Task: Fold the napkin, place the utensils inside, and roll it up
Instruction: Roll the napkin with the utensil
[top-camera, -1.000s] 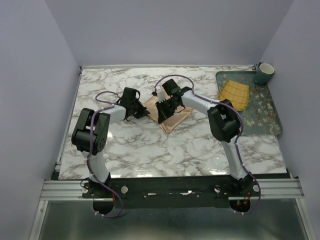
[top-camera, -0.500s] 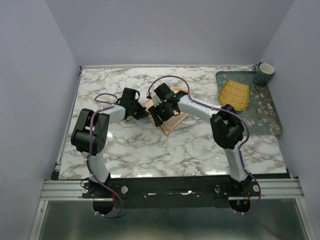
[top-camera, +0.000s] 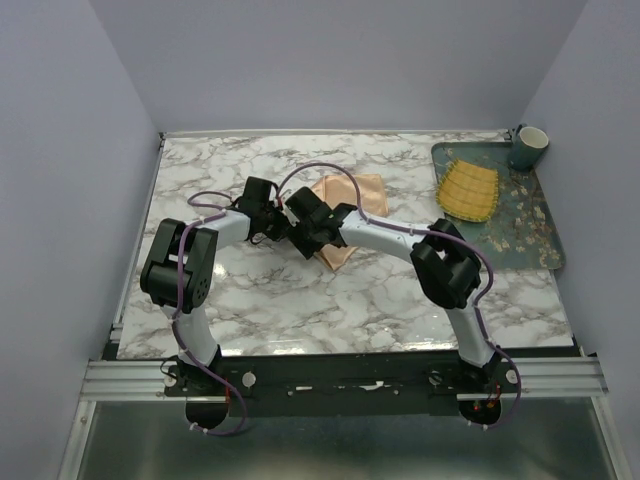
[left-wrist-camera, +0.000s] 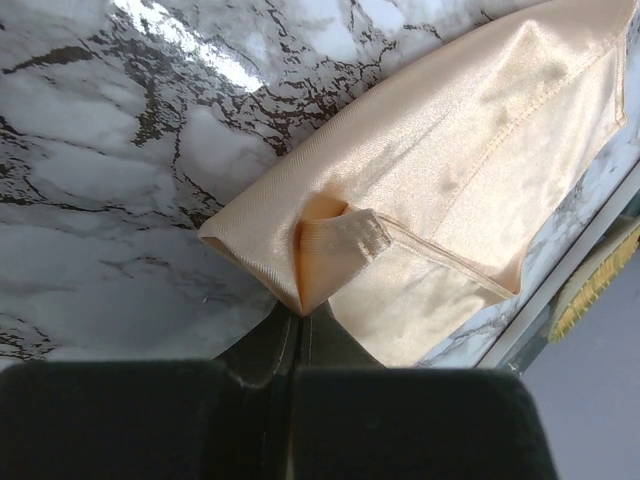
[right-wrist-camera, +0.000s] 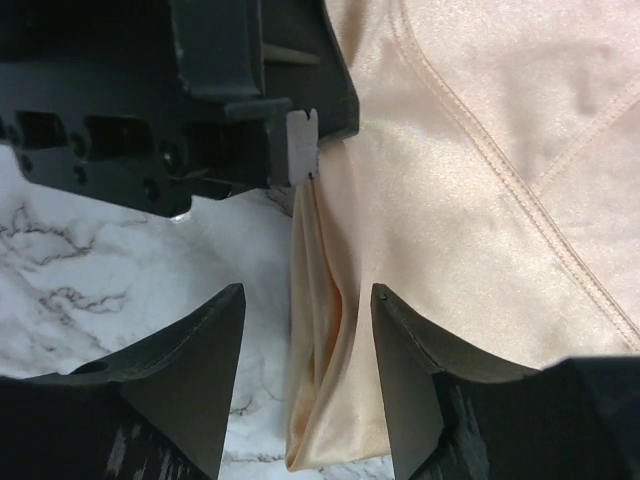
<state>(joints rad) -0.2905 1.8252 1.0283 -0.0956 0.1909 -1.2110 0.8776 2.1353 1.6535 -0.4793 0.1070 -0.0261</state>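
Observation:
The peach-orange napkin (top-camera: 352, 196) lies folded on the marble, between the two arms. In the left wrist view my left gripper (left-wrist-camera: 300, 316) is shut on a pinched corner of the napkin (left-wrist-camera: 450, 170), which spreads away from it. My right gripper (right-wrist-camera: 305, 335) stands open just beside the left gripper (right-wrist-camera: 200, 110), its fingers (right-wrist-camera: 190, 375) straddling a bunched folded edge of the napkin (right-wrist-camera: 480, 200) without closing on it. From above, the left gripper (top-camera: 272, 222) and right gripper (top-camera: 303, 228) sit almost touching at the napkin's left side. The utensils are out of view.
A blue patterned tray (top-camera: 540, 235) lies at the right edge of the table, with a yellow checked cloth (top-camera: 468, 190) on it. A teal mug (top-camera: 528, 147) stands at its far corner. Walls close in the marble table (top-camera: 260, 300) on three sides.
My right gripper has opened, letting go of the napkin, and moved left to the left gripper. More of the napkin now shows behind it. The left gripper has kept its pinch.

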